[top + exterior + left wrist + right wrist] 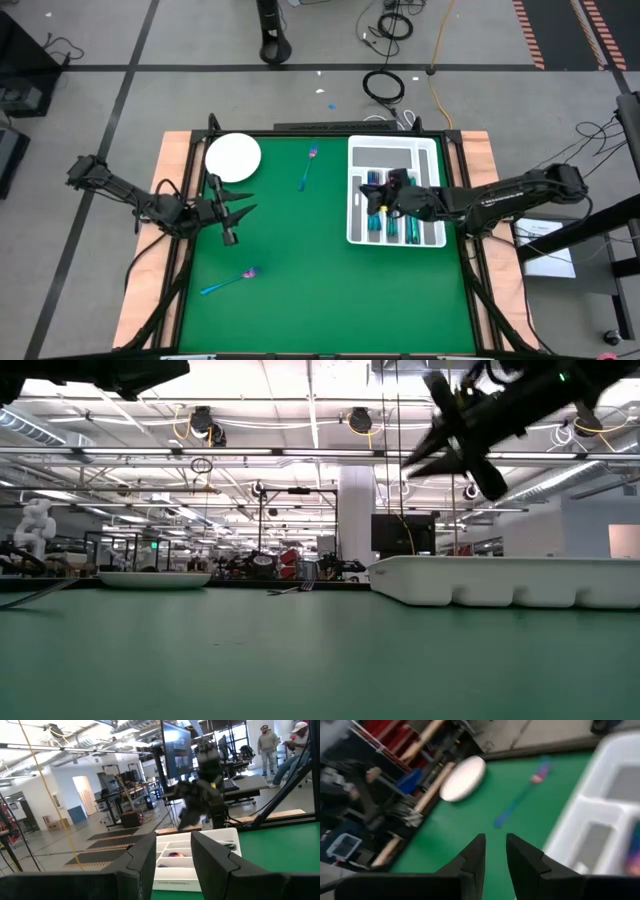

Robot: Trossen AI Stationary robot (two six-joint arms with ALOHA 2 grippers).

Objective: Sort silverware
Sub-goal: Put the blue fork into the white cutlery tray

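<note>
Silverware lies partly sorted: several pieces [385, 222] in the white tray [430, 155], a fork [307, 168] and another piece [230, 281] loose on the green worktop [320, 290]. Right gripper [383, 195] hovers over the tray, fingers [470, 857] released, empty. Left gripper [238, 212] near the plate [233, 156], fingers spread

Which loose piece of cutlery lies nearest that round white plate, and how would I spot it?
On the green table, find the white plate and the white tray. Between them lies one slim blue-handled fork with a purplish head, alone; the other loose piece lies far off.
</note>
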